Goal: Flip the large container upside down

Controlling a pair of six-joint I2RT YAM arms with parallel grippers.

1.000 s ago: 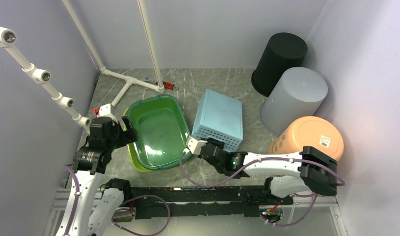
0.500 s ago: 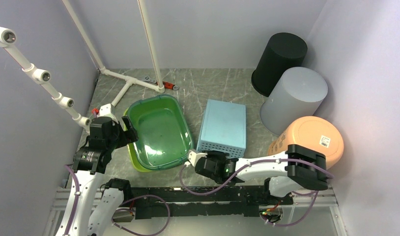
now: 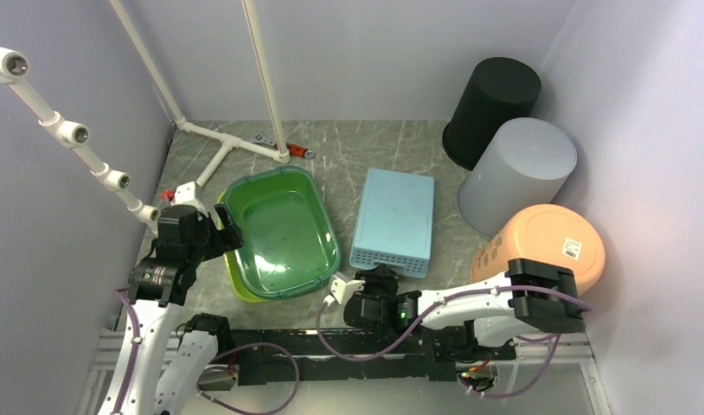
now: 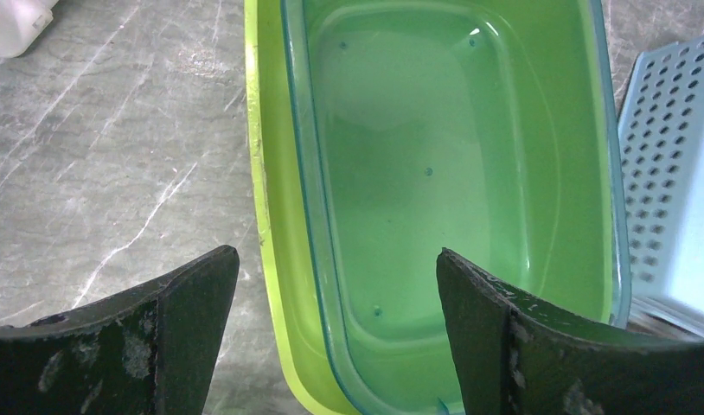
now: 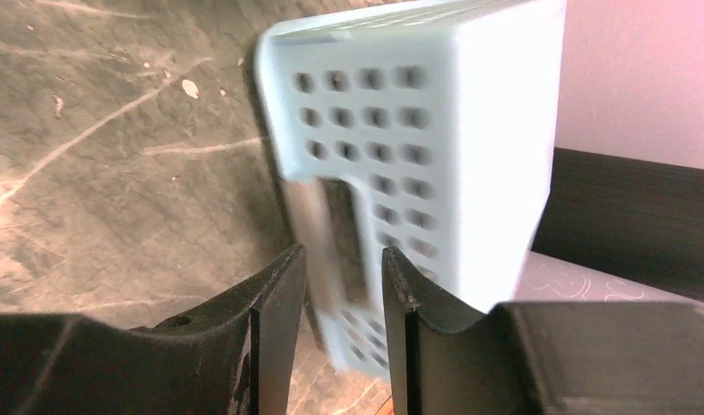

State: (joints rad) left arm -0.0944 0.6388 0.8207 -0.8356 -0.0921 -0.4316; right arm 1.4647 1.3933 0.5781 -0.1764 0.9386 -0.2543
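The large container (image 3: pixel 393 218), a light blue perforated basket, is bottom up but still tilted right of centre, its near end dropping to the table; the right wrist view shows its holed end wall (image 5: pixel 470 130) blurred. Just off its near end sits my right gripper (image 3: pixel 374 278), its fingertips (image 5: pixel 342 252) a small gap apart with nothing clamped between them. My left gripper (image 3: pixel 223 226) stands wide open over the left rim of a green tub (image 3: pixel 284 229). In the left wrist view that rim (image 4: pixel 294 130) runs between the left gripper's (image 4: pixel 336 255) fingers without touching them, and the basket's edge (image 4: pixel 677 173) shows at right.
The green tub sits nested in a yellow-green one (image 4: pixel 260 173). Three upturned bins stand at the right: black (image 3: pixel 491 104), grey (image 3: pixel 521 173), orange (image 3: pixel 552 242). A white pipe frame (image 3: pixel 219 160) and a red-handled tool (image 3: pixel 297 153) lie at the back left.
The blue basket is dropping from tilted to flat, bottom up. My right gripper let go of its near end, parted its jaws and pulled back toward the near edge. The left arm stayed still.
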